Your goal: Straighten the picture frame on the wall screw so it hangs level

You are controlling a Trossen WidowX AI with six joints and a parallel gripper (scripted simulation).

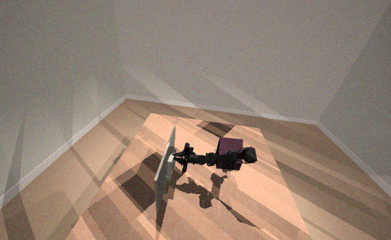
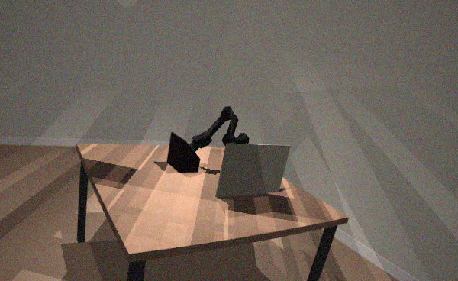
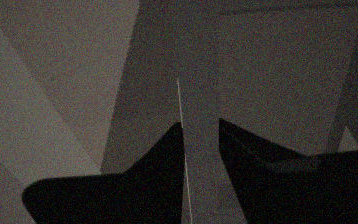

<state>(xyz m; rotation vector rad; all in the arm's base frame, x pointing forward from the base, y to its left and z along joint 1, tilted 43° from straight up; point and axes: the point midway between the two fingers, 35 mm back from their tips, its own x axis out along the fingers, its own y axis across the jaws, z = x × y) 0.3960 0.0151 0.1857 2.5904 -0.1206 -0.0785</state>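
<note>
Fingers of the gripper (image 1: 175, 156) (image 3: 201, 135): one pair, drawn nearly together and pinching the near side bar of the picture frame (image 1: 170, 169) (image 3: 202, 170), one finger at either side of it. Bar: long axis running up and down the wrist view through the gap, leaning very slightly; the rest of the frame extends to the right there. In the top view the frame lies immediately left of the fingertips and reaches downward from them, so the grip appears to be at one side, off the middle; the coming lift should follow the bar's length, the notch shift run across it. Frame, appearance: pale and thin in the top view, dull grey at close range, a fine bright line along its left edge; level or crooked, cannot tell. Behind it, an upright grey panel (image 1: 165, 158) (image 2: 254, 168), which hides frame and fingers in the exterior view. Outward again: one black arm (image 1: 227, 158) (image 2: 217, 124), reaching leftward in the top view over the wooden bench (image 1: 249, 182) (image 2: 170, 214). Screw and notched strip: hidden.
</note>
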